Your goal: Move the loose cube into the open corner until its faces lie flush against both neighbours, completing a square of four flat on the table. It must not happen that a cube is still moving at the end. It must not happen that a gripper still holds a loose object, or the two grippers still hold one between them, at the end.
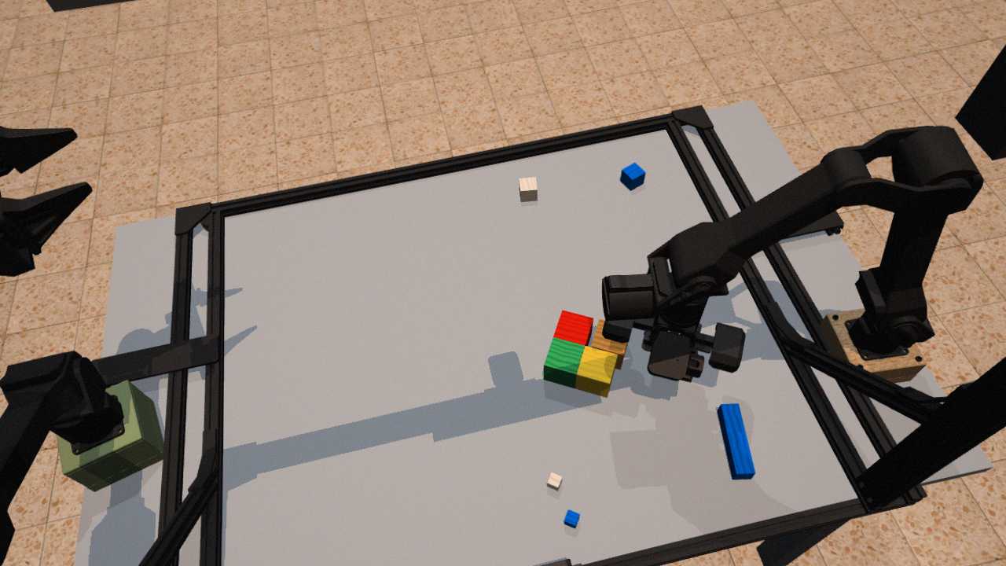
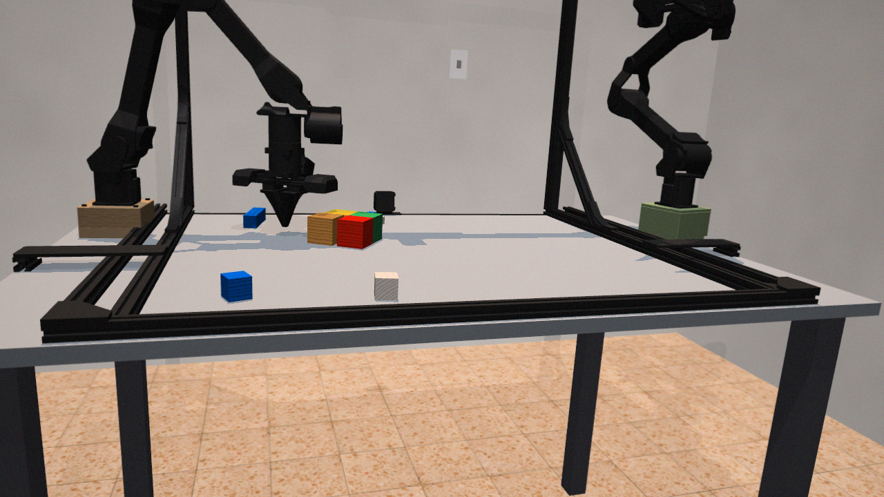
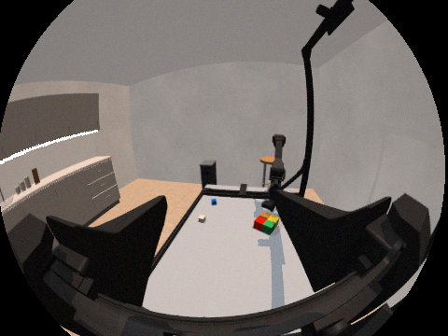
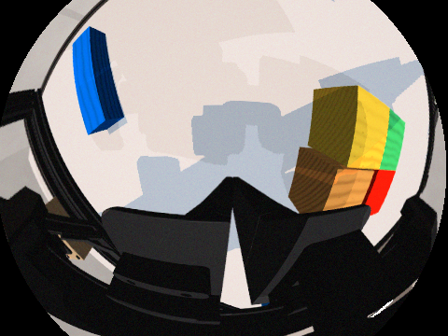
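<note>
A red cube (image 1: 573,326), a green cube (image 1: 563,359) and a yellow cube (image 1: 596,369) form an L on the table. An orange wooden cube (image 1: 608,341) sits in the open corner, next to the red and yellow cubes and slightly turned; it also shows in the right wrist view (image 4: 336,189). My right gripper (image 1: 657,358) is shut and empty, pointing straight down, its tip (image 2: 284,222) close to the table just beside the orange cube's outer face. My left gripper (image 1: 80,160) is open and empty, high in the air far from the cubes, which show small in its wrist view (image 3: 267,223).
A long blue block (image 1: 736,440) lies near the right arm. Small blue cubes (image 1: 632,174) (image 1: 571,519) and pale cubes (image 1: 528,188) (image 1: 554,480) are scattered on the table. A black frame (image 1: 449,165) edges the work area.
</note>
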You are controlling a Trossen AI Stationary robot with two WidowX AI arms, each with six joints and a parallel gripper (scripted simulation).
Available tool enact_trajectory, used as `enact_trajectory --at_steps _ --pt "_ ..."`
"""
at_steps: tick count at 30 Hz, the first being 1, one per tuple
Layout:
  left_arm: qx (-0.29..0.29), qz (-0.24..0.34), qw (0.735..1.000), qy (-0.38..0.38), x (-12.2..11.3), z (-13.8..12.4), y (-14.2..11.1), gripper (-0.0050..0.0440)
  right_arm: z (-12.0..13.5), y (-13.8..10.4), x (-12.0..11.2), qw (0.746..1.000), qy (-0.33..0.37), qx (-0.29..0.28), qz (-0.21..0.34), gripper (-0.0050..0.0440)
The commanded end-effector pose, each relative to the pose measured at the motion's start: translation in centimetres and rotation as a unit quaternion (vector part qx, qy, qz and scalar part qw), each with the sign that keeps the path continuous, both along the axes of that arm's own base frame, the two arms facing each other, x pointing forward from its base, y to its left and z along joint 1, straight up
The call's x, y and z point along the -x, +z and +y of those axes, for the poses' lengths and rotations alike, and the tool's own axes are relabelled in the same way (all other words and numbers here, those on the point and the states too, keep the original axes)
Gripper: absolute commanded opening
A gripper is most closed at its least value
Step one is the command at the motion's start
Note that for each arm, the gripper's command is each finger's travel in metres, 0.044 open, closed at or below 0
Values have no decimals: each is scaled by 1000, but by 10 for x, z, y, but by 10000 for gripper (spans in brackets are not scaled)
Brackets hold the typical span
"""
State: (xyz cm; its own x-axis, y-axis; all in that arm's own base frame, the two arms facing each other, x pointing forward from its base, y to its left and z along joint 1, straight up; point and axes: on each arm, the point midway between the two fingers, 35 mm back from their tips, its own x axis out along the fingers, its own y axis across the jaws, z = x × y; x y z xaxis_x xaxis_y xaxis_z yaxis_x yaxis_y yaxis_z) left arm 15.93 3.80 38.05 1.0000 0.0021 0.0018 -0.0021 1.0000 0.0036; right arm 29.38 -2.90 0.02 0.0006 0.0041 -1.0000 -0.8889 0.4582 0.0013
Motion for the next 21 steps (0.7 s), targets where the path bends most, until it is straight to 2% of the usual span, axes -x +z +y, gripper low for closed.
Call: enact_trajectory --at_steps 1,21 --pt "2 0 1000 -1 0 0 0 400 -1 0 -2 1000 2 2 0 0" --pt "2 0 1000 -1 0 0 0 400 -4 0 -6 1000 2 2 0 0"
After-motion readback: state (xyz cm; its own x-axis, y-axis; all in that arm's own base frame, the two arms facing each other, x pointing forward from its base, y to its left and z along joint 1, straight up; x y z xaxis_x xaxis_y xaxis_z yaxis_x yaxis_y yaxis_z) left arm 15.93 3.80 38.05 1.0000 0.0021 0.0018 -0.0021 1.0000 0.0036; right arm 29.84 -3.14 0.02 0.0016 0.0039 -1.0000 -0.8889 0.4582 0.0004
